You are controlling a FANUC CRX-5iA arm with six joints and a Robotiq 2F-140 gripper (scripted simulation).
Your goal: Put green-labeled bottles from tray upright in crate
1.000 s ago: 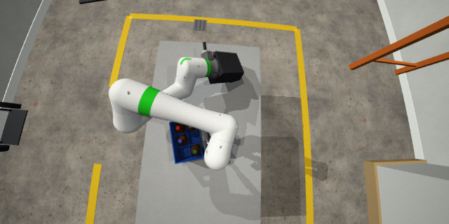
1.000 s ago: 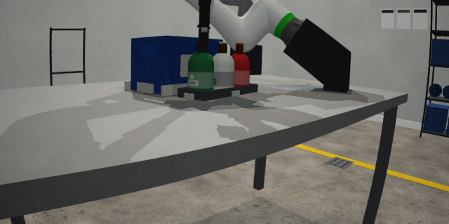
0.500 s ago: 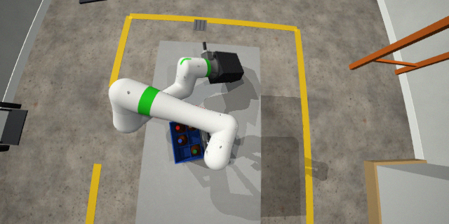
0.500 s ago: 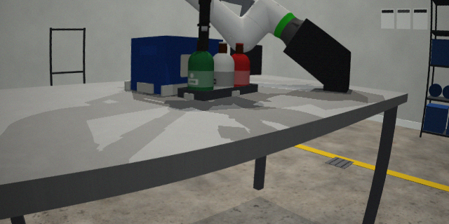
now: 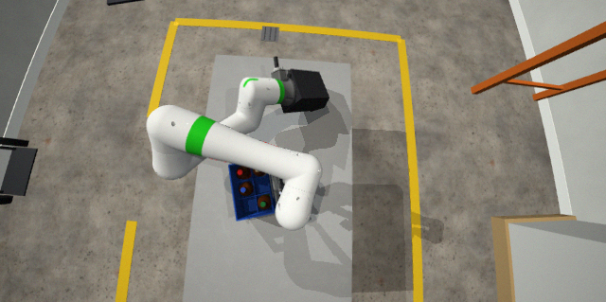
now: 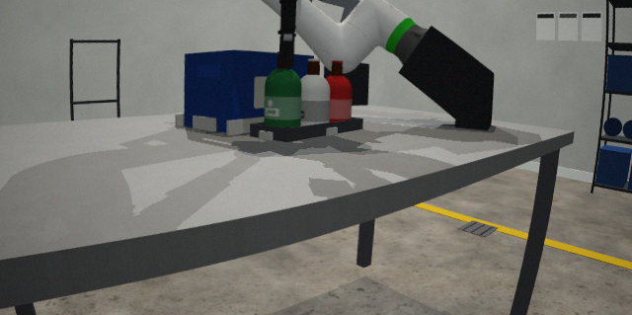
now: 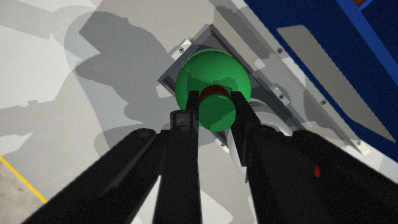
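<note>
A green-labeled bottle (image 6: 282, 98) stands at the near end of the dark tray (image 6: 306, 128), next to a white-labeled bottle (image 6: 315, 97) and a red-labeled bottle (image 6: 339, 97). My gripper (image 6: 285, 58) comes straight down and is shut on the green bottle's brown neck; the wrist view shows the fingers on either side of the neck over the green body (image 7: 212, 92). The bottle looks to rest on the tray or just above it. The blue crate (image 6: 224, 89) stands right behind the tray; from above (image 5: 251, 190) it holds red-, blue- and green-capped bottles, partly hidden by my arm.
The arm's black base (image 6: 446, 80) stands on the table to the right of the tray. The crate's blue wall (image 7: 345, 55) lies close beside the tray in the wrist view. A shelf with blue boxes (image 6: 612, 108) stands off the table at far right.
</note>
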